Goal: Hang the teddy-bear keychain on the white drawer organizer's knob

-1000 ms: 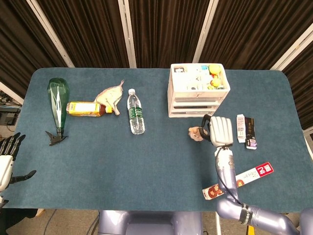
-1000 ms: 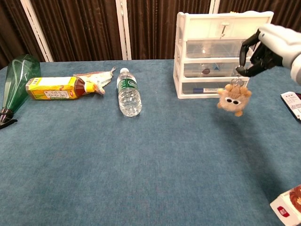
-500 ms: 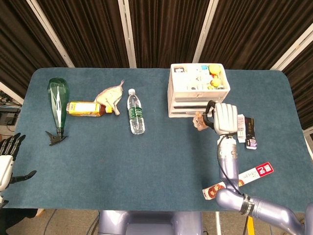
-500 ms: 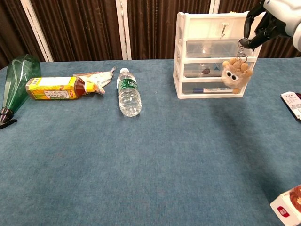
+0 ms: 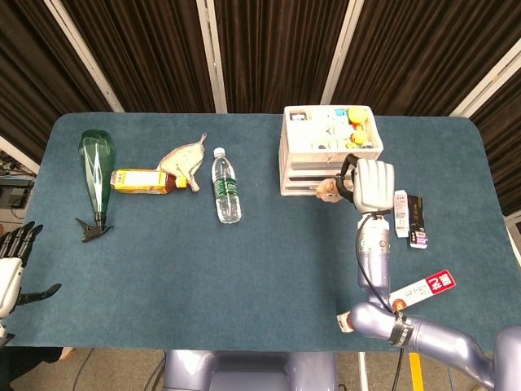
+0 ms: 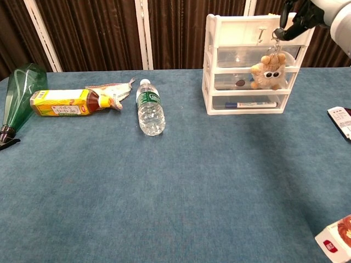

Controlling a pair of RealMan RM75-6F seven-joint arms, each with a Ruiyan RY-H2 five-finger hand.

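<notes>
Presently we record, taking the white drawer organizer (image 6: 248, 66) as landmark: our right hand (image 6: 305, 13) raised at its upper right corner, dark fingers (image 6: 289, 26) pinched on the ring of the teddy-bear keychain (image 6: 267, 71). The bear hangs directly below the hand, in front of the organizer's middle drawer, just right of the top drawer's knob (image 6: 261, 36); we cannot tell whether the ring touches the knob. Left of the organizer on the blue table (image 6: 164, 181) lie a water bottle (image 6: 149, 107), a yellow-labelled drink bottle and a green bottle (image 6: 19, 94). Our left hand (image 5: 11, 265) sits well apart at the table's near-left edge, fingers spread, holding nothing.
</notes>
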